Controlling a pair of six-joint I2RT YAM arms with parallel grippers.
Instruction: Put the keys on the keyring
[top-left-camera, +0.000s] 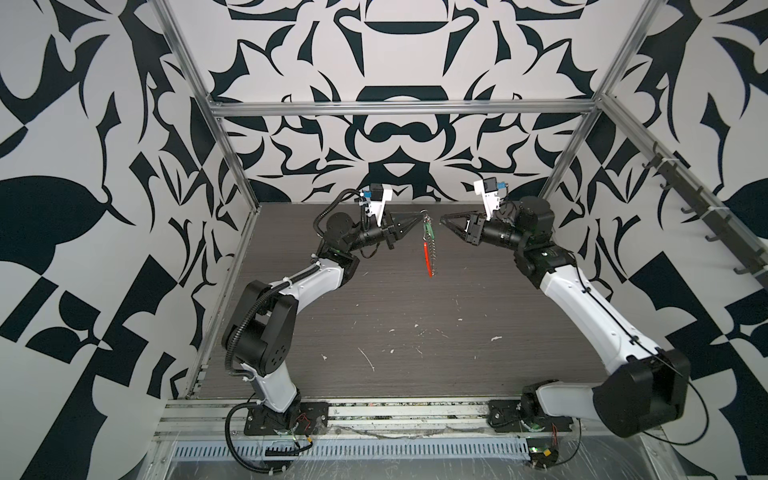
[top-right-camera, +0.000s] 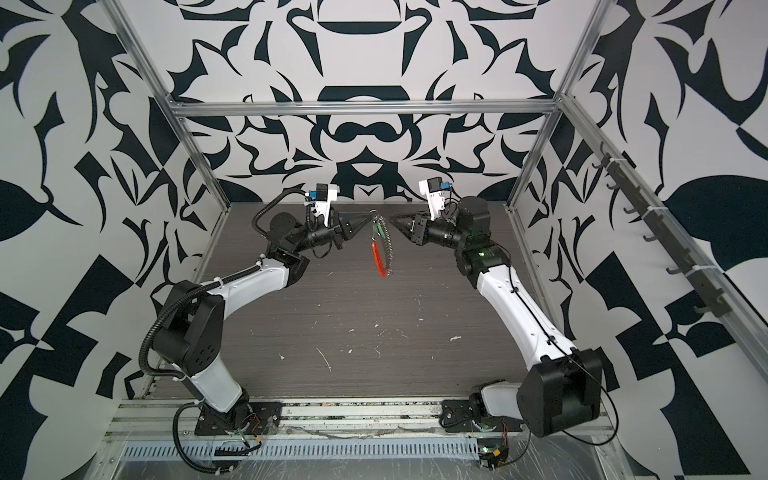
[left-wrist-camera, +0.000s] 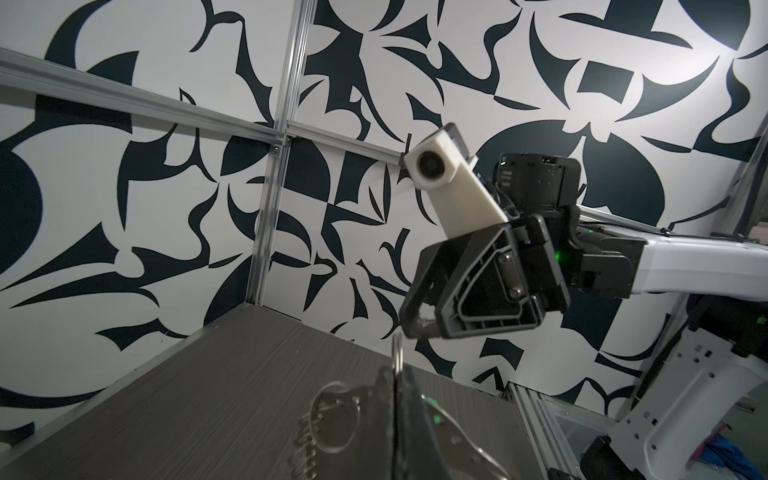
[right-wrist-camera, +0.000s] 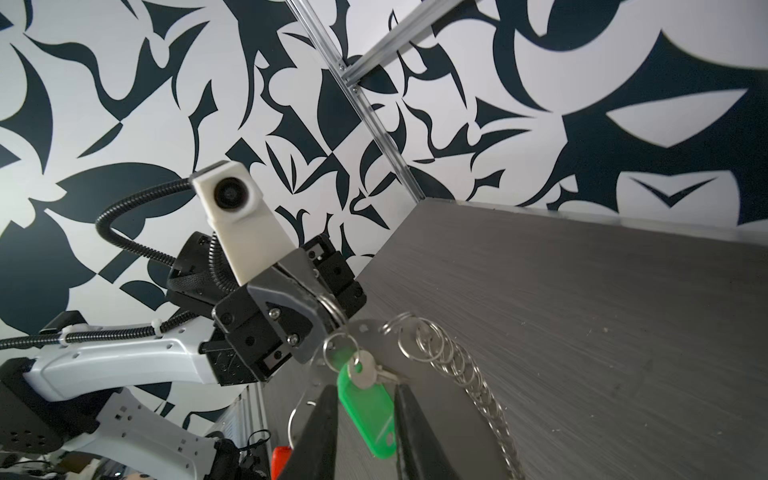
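Observation:
In both top views my left gripper (top-left-camera: 419, 217) (top-right-camera: 370, 215) is shut on the top of the keyring (top-left-camera: 432, 253) (top-right-camera: 386, 249), which hangs edge-on above the table. Its red segment (top-left-camera: 427, 259) is at the bottom. The keys, a green tag (top-left-camera: 429, 232) (right-wrist-camera: 365, 411) with a small silver key (right-wrist-camera: 365, 374), dangle from a small ring on the loop. My right gripper (top-left-camera: 444, 218) (top-right-camera: 393, 218) faces the left one, open, just right of the tag and apart from it. In the right wrist view the tag shows between its dark fingers (right-wrist-camera: 320, 428).
The dark wood-grain table (top-left-camera: 415, 332) carries white scuff marks. A chain of small silver rings (right-wrist-camera: 457, 365) hangs along the loop. Aluminium frame posts (top-left-camera: 232, 166) stand at the back corners. A rail of hooks (top-left-camera: 685, 199) runs along the right wall.

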